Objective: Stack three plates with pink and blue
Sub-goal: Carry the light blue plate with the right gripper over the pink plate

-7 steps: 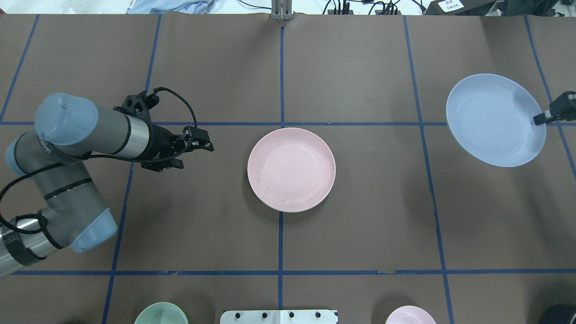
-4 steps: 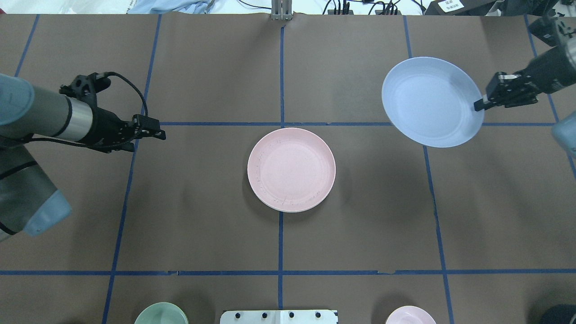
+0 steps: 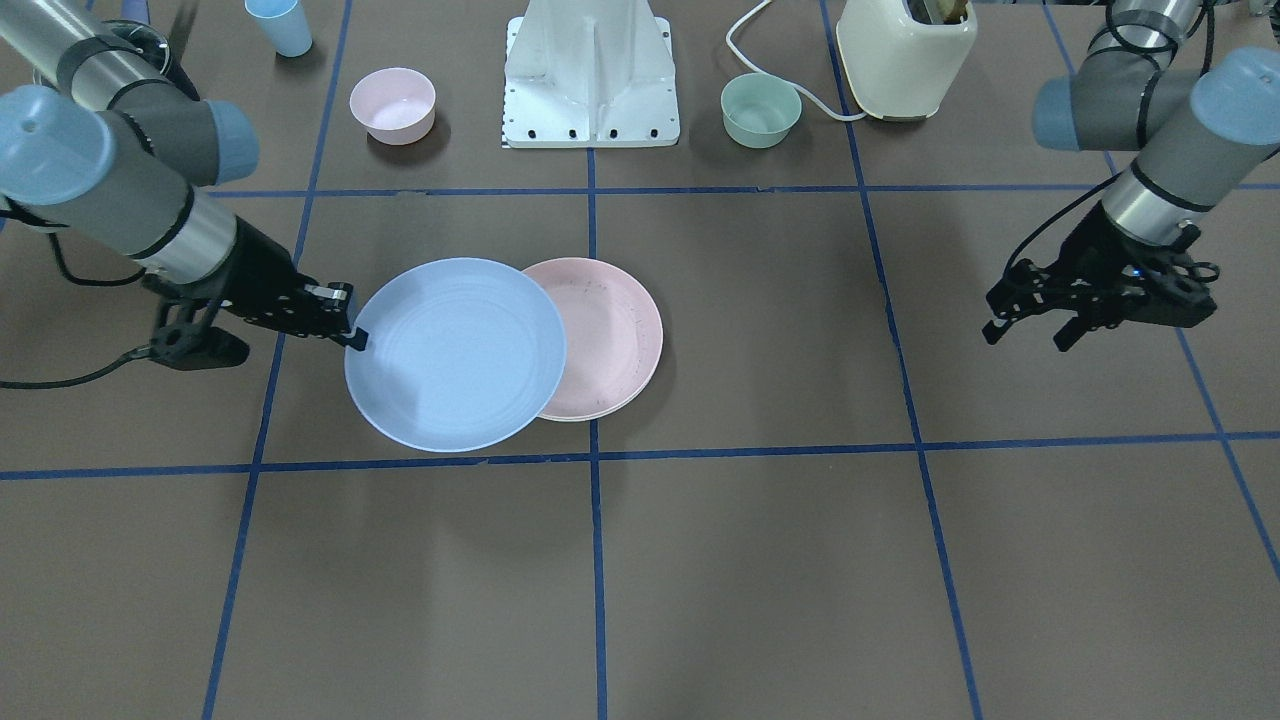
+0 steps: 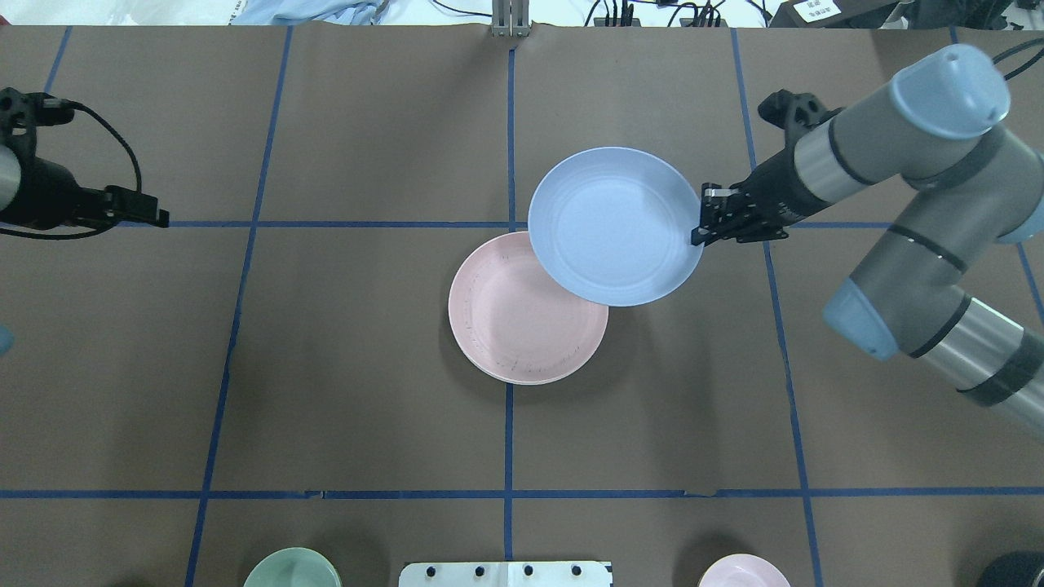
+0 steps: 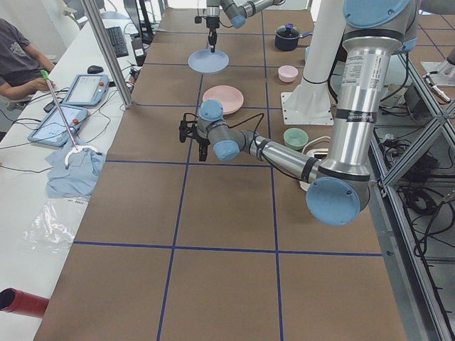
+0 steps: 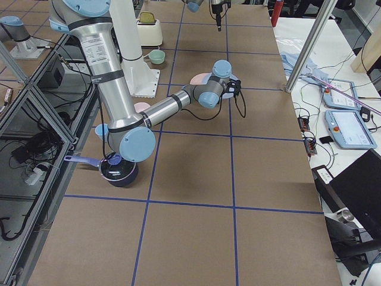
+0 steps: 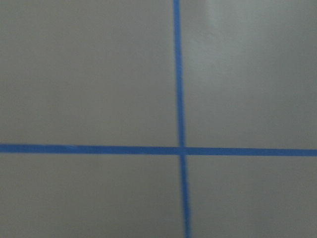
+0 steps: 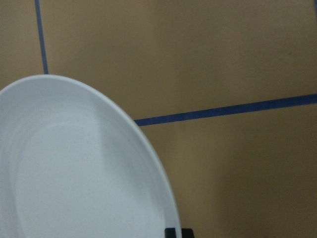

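The pink plate (image 4: 514,322) lies flat at the table's centre, also in the front view (image 3: 615,335). My right gripper (image 4: 700,229) is shut on the right rim of the light blue plate (image 4: 616,226) and holds it in the air, level. The blue plate overlaps the pink plate's far right edge from above; the front view shows this too (image 3: 455,355). The right wrist view shows the blue plate (image 8: 74,168) close up. My left gripper (image 4: 160,217) hangs open and empty over the table's left side, far from both plates (image 3: 1025,337). The cream plate is out of view.
Along the robot's edge stand a small green bowl (image 3: 760,108), a small pink bowl (image 3: 392,103), a light blue cup (image 3: 278,25), a cream toaster (image 3: 905,55) and the white base plate (image 3: 592,70). A dark pot (image 6: 117,170) sits near the right arm's base.
My right arm has carried the blue plate left from the table's right side until it overlaps the pink plate. My left arm has drawn back to the far left.
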Tool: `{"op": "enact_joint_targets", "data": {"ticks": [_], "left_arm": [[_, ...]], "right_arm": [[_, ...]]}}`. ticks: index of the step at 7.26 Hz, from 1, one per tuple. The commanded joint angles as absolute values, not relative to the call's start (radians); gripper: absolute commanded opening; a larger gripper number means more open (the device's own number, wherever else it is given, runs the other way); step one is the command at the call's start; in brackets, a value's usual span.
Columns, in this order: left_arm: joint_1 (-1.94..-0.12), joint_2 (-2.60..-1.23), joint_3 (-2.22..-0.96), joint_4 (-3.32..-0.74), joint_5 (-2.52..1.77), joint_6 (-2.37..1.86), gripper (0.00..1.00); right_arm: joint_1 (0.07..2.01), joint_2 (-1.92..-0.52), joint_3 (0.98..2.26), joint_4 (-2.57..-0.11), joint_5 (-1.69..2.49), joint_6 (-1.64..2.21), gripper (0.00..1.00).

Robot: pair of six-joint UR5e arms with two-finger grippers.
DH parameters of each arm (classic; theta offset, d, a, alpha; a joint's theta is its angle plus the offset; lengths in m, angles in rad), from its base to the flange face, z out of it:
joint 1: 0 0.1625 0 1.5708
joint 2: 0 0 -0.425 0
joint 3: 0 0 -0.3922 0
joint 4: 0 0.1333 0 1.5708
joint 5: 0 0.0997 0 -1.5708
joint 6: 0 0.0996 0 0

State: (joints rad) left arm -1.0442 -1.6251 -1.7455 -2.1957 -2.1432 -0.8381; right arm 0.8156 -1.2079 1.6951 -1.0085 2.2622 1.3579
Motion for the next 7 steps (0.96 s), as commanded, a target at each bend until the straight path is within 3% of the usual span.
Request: {"op": "enact_joint_targets", "data": {"ticks": [1,5,6,7], "left_arm": [[-1.126,-1.579,-1.738,-2.191,-2.143,-0.657,1.00],[-1.126,-1.577,-1.732,-2.191,-2.143,-0.657,1.00],[-1.126,-1.577,-1.730,-2.191,-2.143,-0.655,1.00],[-1.126,-1.577,-1.724,-2.192,-2.143,-0.655,1.00]], "right_arm": [[0.671,-1.149,1.686,-1.012,2.130,1.456,0.00],[0.627,-1.127,1.647,-1.012,2.097,1.459,0.00],[0.629,-1.129,1.655,-1.012,2.100,1.459,0.99],[0.629,-1.127,1.658,-1.011,2.102,1.459,1.00]]}}
